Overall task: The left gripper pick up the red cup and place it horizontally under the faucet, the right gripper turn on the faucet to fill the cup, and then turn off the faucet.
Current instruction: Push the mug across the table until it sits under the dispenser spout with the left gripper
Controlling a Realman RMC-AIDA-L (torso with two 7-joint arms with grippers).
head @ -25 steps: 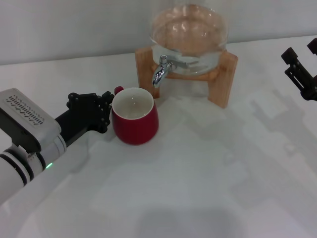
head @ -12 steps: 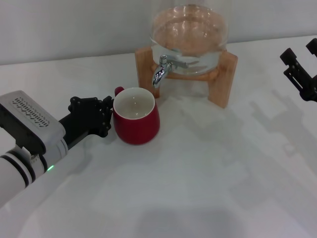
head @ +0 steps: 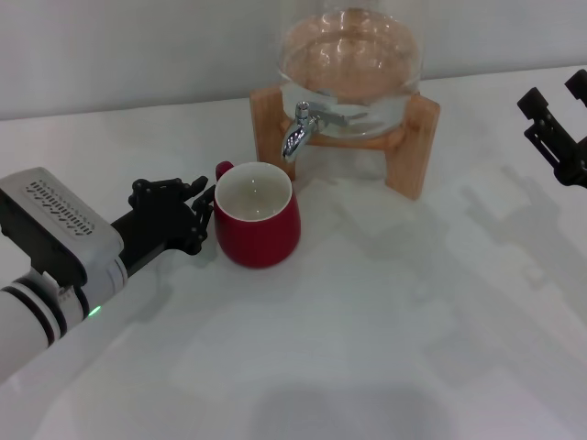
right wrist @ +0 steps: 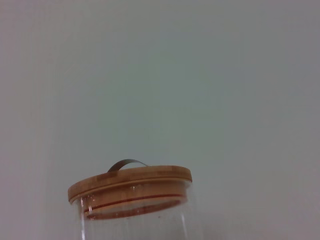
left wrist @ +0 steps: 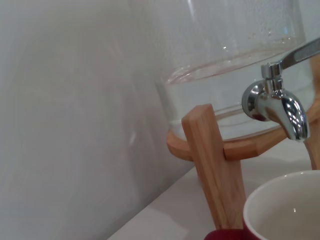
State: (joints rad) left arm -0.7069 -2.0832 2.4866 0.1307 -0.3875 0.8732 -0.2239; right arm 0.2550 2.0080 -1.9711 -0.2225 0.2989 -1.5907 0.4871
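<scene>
The red cup (head: 258, 228) stands upright on the white table, just in front and to the left of the faucet (head: 295, 136). Its cream inside looks empty. My left gripper (head: 200, 218) is at the cup's left side, by the small handle, with its black fingers nearly closed and resting against that side. In the left wrist view the faucet (left wrist: 280, 105) is close ahead and the cup's rim (left wrist: 287, 210) lies below it. My right gripper (head: 553, 93) hangs at the far right edge, fingers apart, holding nothing and well away from the faucet.
The glass jar (head: 348, 64) holds water and sits in a wooden stand (head: 417, 147) at the back of the table (head: 367, 348). The right wrist view shows only the jar's wooden lid (right wrist: 130, 182) against the wall.
The left gripper and the red cup have shifted together slightly to the right, toward the faucet. The right gripper has stayed in place.
</scene>
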